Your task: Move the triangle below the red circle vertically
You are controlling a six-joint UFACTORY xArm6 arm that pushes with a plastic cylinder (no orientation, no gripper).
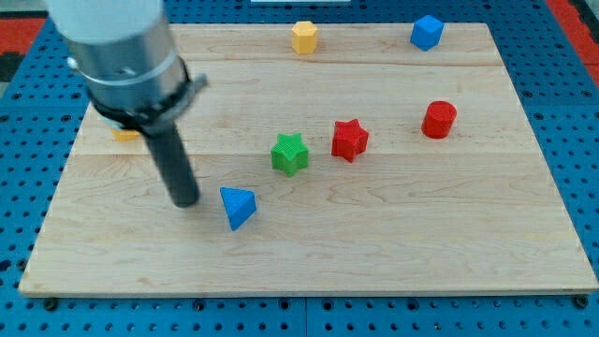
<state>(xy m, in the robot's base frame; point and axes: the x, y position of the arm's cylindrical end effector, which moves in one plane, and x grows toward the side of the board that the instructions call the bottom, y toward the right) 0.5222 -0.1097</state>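
A blue triangle (237, 207) lies on the wooden board (374, 243), low and left of centre. A red circle (438, 120) stands at the right, higher in the view. My tip (186, 201) is moving over the board just left of the blue triangle, a small gap apart. The rod rises to the arm's grey body at the view's top left.
A green star (290, 153) and a red star (349, 139) sit mid-board between triangle and circle. A yellow hexagon (304, 36) and a blue block (426, 32) are at the top edge. A yellow block (125, 133) is partly hidden behind the arm.
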